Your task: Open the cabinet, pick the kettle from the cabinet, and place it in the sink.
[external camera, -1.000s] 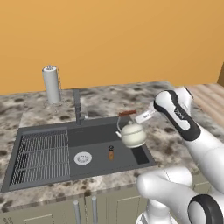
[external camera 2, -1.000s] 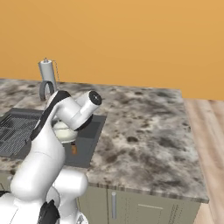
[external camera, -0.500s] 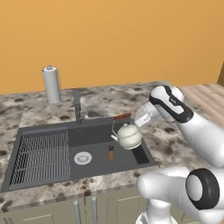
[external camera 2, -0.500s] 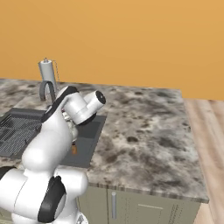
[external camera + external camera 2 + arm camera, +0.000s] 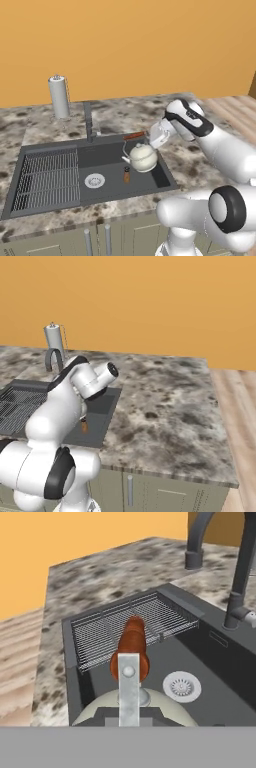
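— Hanging over the sink (image 5: 60, 200), was the kettle (image 5: 143, 156) still off the bottom?

— It looked so. The cream kettle sat low inside the right half of the dark basin, spout pointing left, and the tool (image 5: 150, 137) was clamped together on the metal strip at the right end of its handle, beside the reddish-brown wooden piece. From the camera on the hand, that brown piece (image 5: 132, 647) ran straight away above the kettle's rounded top (image 5: 100, 708), not itself held.

— What lay near it?

— A small brown bottle (image 5: 126, 174) stood upright on the basin floor just left of the kettle, with the round drain (image 5: 94, 180) further left. The ribbed wire rack (image 5: 47, 175) filled the left half of the sink. The slim dark faucet (image 5: 89, 121) rose at the back edge, and a paper-towel roll (image 5: 59, 97) stood on the speckled stone worktop (image 5: 200, 165) behind it, well apart from the kettle.

— And the arm?

— It reached in from the right, bent over the worktop's edge.
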Robot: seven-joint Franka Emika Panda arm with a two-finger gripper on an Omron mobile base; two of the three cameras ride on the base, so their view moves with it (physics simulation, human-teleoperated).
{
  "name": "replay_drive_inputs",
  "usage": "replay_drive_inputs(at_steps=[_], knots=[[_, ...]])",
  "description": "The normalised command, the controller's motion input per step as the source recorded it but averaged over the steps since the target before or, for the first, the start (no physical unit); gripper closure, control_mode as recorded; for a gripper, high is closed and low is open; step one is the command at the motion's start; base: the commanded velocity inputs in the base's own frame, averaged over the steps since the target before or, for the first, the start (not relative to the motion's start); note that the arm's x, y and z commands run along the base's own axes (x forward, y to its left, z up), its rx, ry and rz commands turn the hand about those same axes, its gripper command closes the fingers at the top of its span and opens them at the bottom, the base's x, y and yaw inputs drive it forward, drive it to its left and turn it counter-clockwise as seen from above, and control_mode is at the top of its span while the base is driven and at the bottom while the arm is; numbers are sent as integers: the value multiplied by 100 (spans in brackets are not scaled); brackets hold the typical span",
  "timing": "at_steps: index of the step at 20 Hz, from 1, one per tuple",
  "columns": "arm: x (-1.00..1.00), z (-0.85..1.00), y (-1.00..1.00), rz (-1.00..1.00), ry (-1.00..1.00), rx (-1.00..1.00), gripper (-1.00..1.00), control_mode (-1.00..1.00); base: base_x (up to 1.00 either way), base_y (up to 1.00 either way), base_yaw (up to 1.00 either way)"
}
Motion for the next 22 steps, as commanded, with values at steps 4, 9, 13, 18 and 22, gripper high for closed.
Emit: replay_drive_inputs(at_steps=[4,9,13,18,22], knots=[[0,-18,21,-1,-9,0,100,-100,0,0,0],[0,-17,19,0,-9,0,100,-100,0,0,0],[1,-20,17,0,-6,0,100,-100,0,0,0],[9,-20,13,3,0,0,100,-100,0,0,0],[11,-19,13,8,0,0,100,-100,0,0,0]])
